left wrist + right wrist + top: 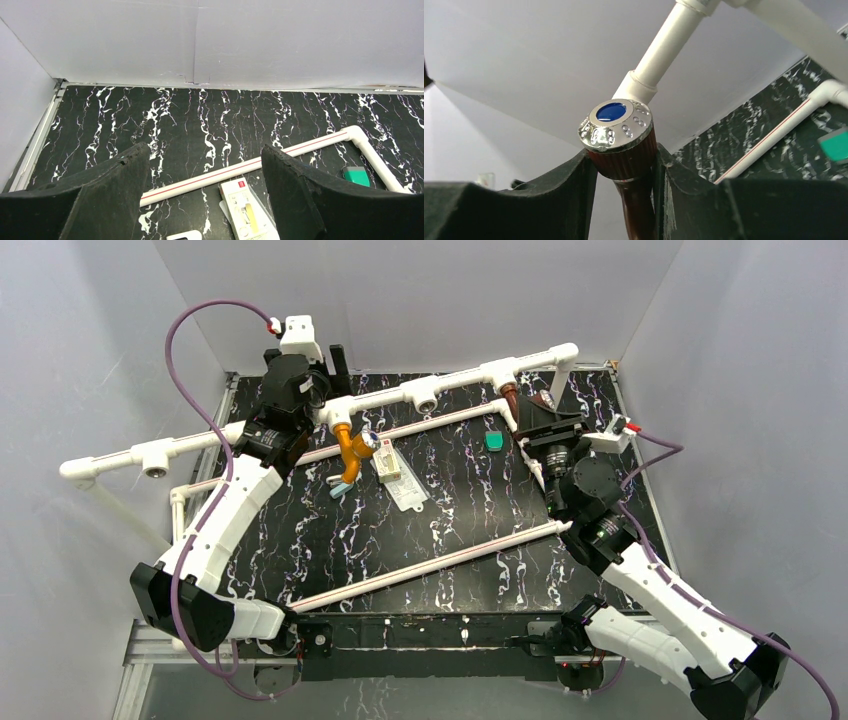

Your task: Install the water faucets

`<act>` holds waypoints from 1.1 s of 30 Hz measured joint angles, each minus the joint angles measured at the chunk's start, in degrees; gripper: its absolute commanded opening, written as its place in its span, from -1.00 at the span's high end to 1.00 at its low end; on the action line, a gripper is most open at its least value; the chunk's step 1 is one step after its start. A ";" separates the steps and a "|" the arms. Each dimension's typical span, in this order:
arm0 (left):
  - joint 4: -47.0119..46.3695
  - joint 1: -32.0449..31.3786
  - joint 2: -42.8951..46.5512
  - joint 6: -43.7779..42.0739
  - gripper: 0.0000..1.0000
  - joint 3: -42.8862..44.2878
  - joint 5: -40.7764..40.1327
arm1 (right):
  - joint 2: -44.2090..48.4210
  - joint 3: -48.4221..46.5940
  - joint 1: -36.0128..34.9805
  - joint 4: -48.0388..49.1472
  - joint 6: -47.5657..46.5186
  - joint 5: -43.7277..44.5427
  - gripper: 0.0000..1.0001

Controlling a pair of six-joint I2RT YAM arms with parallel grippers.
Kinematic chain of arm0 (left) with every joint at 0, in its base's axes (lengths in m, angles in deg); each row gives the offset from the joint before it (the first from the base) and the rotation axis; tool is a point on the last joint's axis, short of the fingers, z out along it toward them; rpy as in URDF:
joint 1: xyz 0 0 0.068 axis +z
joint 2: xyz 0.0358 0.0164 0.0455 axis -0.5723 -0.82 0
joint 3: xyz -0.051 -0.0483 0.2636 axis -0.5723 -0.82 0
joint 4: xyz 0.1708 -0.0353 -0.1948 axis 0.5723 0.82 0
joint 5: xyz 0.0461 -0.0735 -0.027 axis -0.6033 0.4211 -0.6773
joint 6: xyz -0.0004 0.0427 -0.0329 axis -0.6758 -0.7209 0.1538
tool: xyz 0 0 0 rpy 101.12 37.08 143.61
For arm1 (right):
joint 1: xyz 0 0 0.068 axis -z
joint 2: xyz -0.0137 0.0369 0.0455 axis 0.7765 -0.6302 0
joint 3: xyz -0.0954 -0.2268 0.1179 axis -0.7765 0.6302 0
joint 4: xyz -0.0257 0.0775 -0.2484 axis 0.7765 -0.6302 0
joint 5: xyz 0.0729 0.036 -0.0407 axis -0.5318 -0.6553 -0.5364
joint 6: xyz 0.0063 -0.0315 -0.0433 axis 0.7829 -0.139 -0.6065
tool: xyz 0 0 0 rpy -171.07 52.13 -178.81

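Observation:
The orange-yellow faucet (350,452) with its silvery knob hangs from a tee of the raised white pipe (420,390), spout pointing down. My left gripper (335,370) is just behind and above it, open and empty; in the left wrist view (205,152) the table, a red-striped pipe and a white card package show between the jaws. My right gripper (535,420) is shut on the dark reddish-brown faucet (510,397), held up under the right tee socket (500,370). In the right wrist view the gripper (624,155) clamps the ribbed brown body (624,162) below a silvery blue-centred knob, close to a white socket (639,87).
A white card package (388,462) on a clear bag and a small green flat piece (494,441) lie mid-table; both also show in the left wrist view, the card (245,207) and the green piece (356,175). A red-striped pipe frame (430,565) rims the marbled table. Grey walls enclose three sides.

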 measured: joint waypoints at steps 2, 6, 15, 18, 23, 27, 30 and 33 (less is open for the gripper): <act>-0.02 0.04 0.00 -0.02 -0.59 0.00 -0.02 | -0.33 0.00 0.22 -1.57 6.97 0.74 0.97; -0.07 0.17 0.00 -0.02 -0.59 0.00 -0.09 | -0.70 -0.13 0.63 -4.52 19.93 1.77 0.97; -0.07 0.24 -0.04 0.00 -0.59 0.00 -0.13 | -0.44 -0.26 0.81 -10.38 41.42 2.60 0.97; 0.00 0.24 -0.02 0.02 -0.59 0.00 -0.11 | 0.04 0.46 0.81 -10.64 44.89 2.43 0.97; 0.13 0.24 -0.02 0.07 -0.59 0.00 0.00 | 0.72 0.61 0.81 -11.52 47.84 2.25 0.71; 0.17 0.24 -0.04 0.11 -0.59 0.00 0.04 | 1.25 0.61 0.81 -11.82 47.98 2.23 0.25; 0.22 0.22 -0.04 0.15 -0.59 0.02 0.07 | 1.40 0.61 0.81 -11.85 47.41 2.19 -0.02; 0.13 0.17 -0.09 0.20 -0.59 0.09 0.09 | 1.95 0.76 0.61 -12.76 46.62 0.31 -0.27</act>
